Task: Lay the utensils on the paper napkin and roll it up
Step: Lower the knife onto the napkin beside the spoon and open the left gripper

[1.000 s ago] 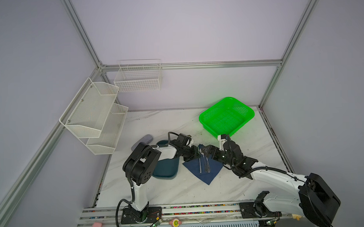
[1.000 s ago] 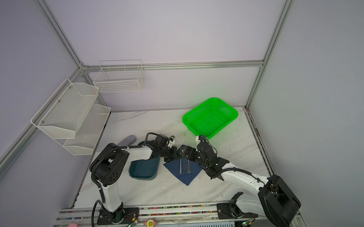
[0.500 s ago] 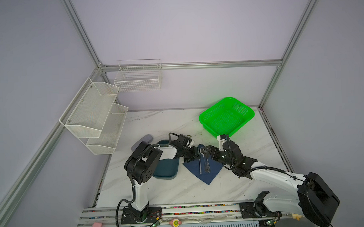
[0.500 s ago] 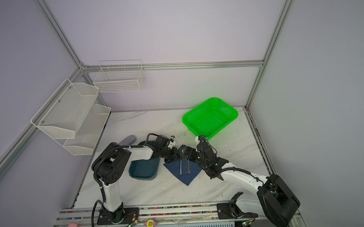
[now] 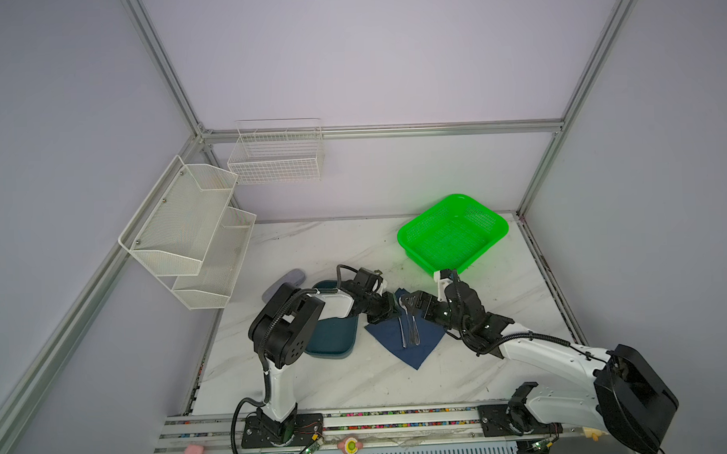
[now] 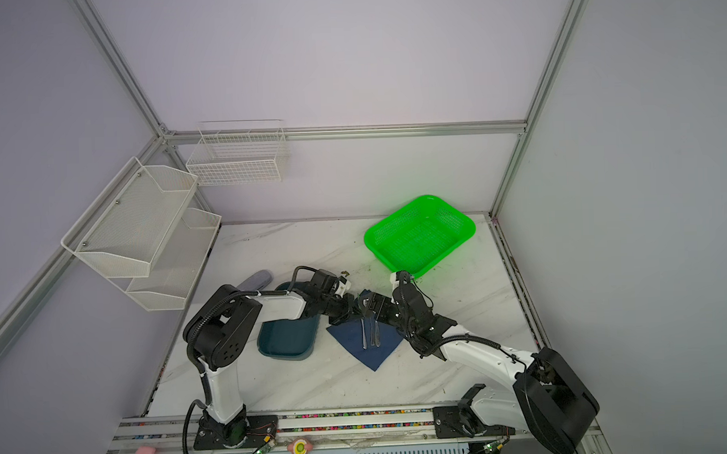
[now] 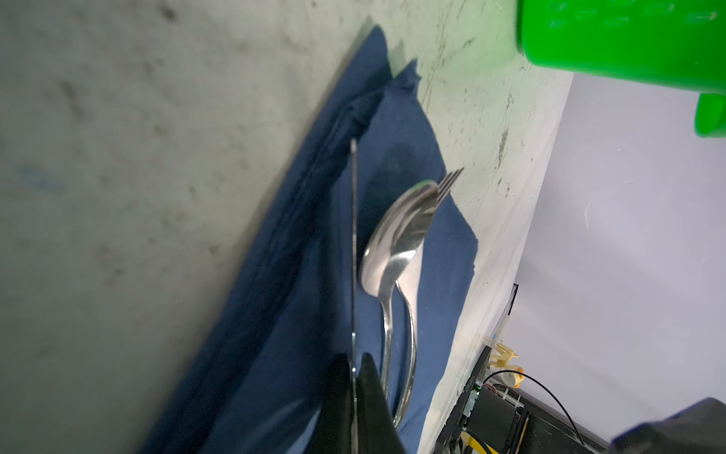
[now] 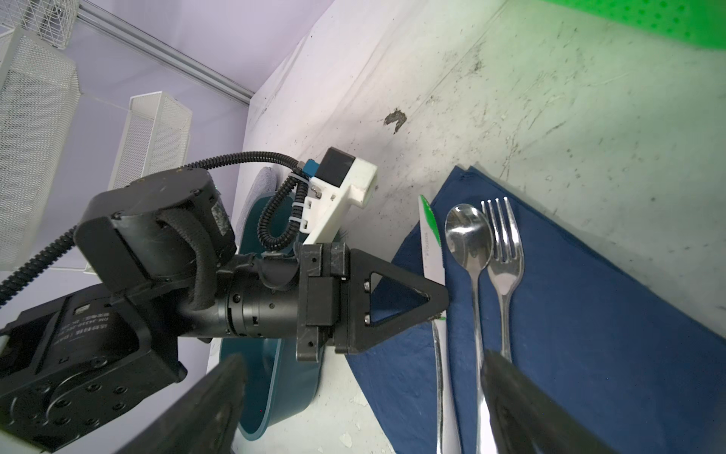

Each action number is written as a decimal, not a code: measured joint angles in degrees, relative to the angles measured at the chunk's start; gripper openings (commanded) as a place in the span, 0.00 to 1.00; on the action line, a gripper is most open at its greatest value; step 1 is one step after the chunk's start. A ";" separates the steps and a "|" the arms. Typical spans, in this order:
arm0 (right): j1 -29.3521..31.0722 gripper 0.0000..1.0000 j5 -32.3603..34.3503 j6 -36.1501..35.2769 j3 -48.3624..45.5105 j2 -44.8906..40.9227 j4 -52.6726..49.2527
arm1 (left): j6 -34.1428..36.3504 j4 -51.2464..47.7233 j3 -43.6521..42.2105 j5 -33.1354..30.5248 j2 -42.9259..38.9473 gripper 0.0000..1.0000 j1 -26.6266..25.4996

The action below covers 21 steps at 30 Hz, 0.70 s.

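The navy paper napkin [image 5: 416,349] [image 6: 374,354] lies like a diamond on the marble table. On it, side by side, are the spoon [image 8: 469,236] and the fork [image 8: 505,243]. The knife [image 8: 432,243] is next to the spoon. My left gripper [image 8: 438,300] [image 7: 354,373] is shut on the knife where blade meets handle; in the left wrist view the knife [image 7: 354,236] appears edge-on between the fingers. My right gripper [image 8: 365,408] is open well above the utensils' heads, one finger [image 8: 522,405] over the spoon and fork. In both top views the two grippers meet over the napkin's far corner.
A dark teal tray [image 5: 332,341] sits just left of the napkin, under the left arm. A grey case [image 5: 286,280] lies behind it. The green basket [image 5: 453,233] stands at the back right. White mesh shelves [image 5: 187,234] and a wire basket [image 5: 276,156] hang on the walls.
Hardly anything: the left arm has edged slightly toward the napkin. Both grippers stay as they were, and the spoon and fork lie where they did, but the knife's handle has swung slightly toward the spoon.
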 measured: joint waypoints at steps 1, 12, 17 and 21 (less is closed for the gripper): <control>0.00 0.95 0.00 0.00 0.00 0.04 0.00 | 0.13 0.00 0.02 0.00 0.00 0.05 0.00; 0.00 0.95 0.04 0.09 0.00 1.03 -0.13 | 2.64 -3.08 4.17 -0.63 1.40 0.06 0.00; 0.00 0.95 0.04 0.17 0.00 1.51 -0.28 | 3.69 -5.44 5.20 -1.16 1.60 0.07 0.00; 0.00 0.95 0.04 0.15 0.00 1.51 -0.28 | 4.63 -6.73 5.20 -1.25 1.70 0.07 0.00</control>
